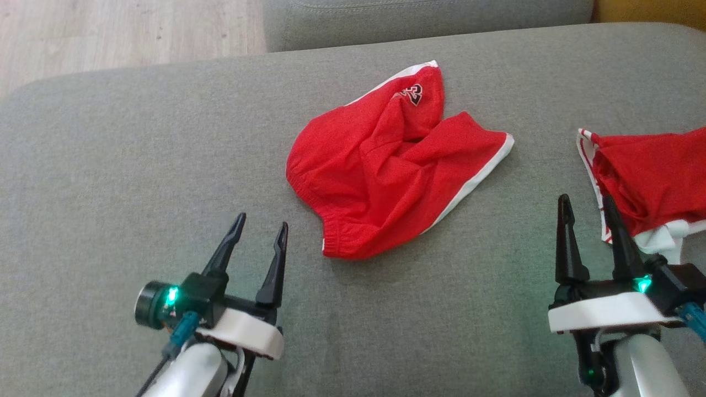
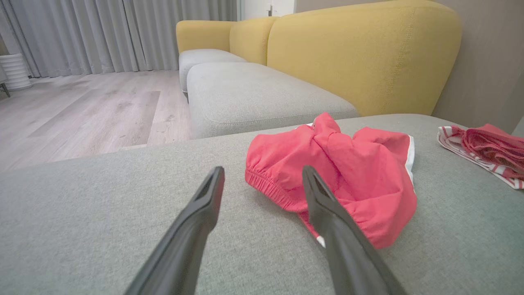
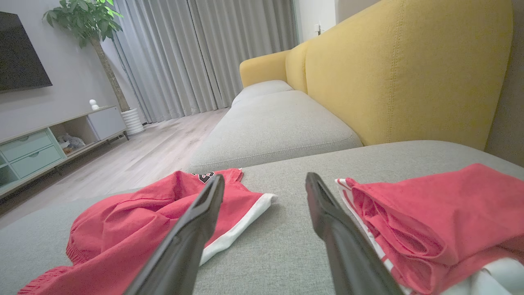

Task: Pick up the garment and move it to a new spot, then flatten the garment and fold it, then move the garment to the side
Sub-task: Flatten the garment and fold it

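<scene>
The garment [image 1: 386, 171], red shorts with white side trim and a black-and-white logo, lies crumpled in the middle of the grey sofa cushion [image 1: 110, 165]. My left gripper [image 1: 262, 220] is open with nothing between its fingers, a short way to the near left of the shorts' elastic waistband. In the left wrist view that gripper [image 2: 263, 169] points at the waistband of the garment [image 2: 360, 184]. My right gripper [image 1: 584, 198] is open and empty, to the near right of the shorts. In the right wrist view it [image 3: 265, 177] points between the shorts [image 3: 135, 221] and a second red garment [image 3: 430, 213].
A second red garment with white striped trim [image 1: 651, 176] lies bunched at the cushion's right edge, just beyond my right fingers. Another grey seat [image 2: 254, 94] and a yellow backrest [image 2: 360, 53] lie past the cushion. Wooden floor [image 1: 110, 33] is at the far left.
</scene>
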Robot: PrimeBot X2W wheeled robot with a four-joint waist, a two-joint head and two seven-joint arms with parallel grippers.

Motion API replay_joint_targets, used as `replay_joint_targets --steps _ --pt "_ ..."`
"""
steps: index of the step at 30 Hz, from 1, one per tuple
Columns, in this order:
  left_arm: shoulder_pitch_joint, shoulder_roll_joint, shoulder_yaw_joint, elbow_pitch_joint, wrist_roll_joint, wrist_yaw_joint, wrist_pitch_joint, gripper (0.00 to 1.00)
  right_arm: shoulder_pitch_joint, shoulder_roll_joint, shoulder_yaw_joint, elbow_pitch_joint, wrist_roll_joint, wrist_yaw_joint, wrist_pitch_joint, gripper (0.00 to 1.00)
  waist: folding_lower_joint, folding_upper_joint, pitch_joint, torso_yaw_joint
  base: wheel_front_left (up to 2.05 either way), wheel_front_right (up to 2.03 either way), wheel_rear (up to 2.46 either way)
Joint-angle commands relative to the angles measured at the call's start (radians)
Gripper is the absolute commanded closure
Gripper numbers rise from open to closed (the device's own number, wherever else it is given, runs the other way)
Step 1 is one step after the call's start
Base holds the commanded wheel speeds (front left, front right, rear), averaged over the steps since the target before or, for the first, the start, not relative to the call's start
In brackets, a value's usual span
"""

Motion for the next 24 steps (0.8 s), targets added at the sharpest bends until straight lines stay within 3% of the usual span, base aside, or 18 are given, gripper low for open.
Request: replay_joint_targets --steps 1,5,11,13,17,24 --pt "-0.014 0.007 0.056 -0.044 0.018 -0.001 -0.010 0.00 -0.016 -0.005 0.023 -0.036 -0.010 -0.001 -0.006 0.00 0.0001 -0.0001 0.001 0.005 0.00 0.00 0.00" --pt "0.005 -0.004 0.068 -0.046 0.048 -0.033 -0.011 0.00 -0.018 -0.005 0.024 -0.037 -0.015 -0.001 -0.006 0.00 0.0001 -0.0001 0.005 0.010 0.00 0.00 0.00" --pt "-0.032 0.004 -0.053 0.089 0.111 -0.141 0.069 0.00 -0.027 -0.005 0.039 -0.036 -0.012 -0.001 -0.006 0.00 0.0001 -0.0001 0.029 -0.011 0.00 0.00 0.00" --pt "-0.050 0.005 -0.079 0.121 0.128 -0.157 0.095 0.00 -0.029 -0.005 0.039 -0.037 -0.009 -0.001 -0.006 0.00 0.0001 -0.0001 0.039 -0.018 0.00 0.00 0.00" --pt "-0.090 -0.003 -0.111 0.170 0.152 -0.178 0.112 0.00 -0.037 -0.005 0.042 -0.040 -0.006 -0.001 -0.006 0.00 0.0001 -0.0001 0.061 -0.031 0.00 0.00 0.00" --pt "-0.153 -0.021 -0.116 0.220 0.174 -0.173 0.084 0.00 -0.048 -0.005 0.047 -0.045 -0.001 -0.001 -0.006 0.00 0.0001 -0.0001 0.088 -0.051 0.00 0.00 0.00"
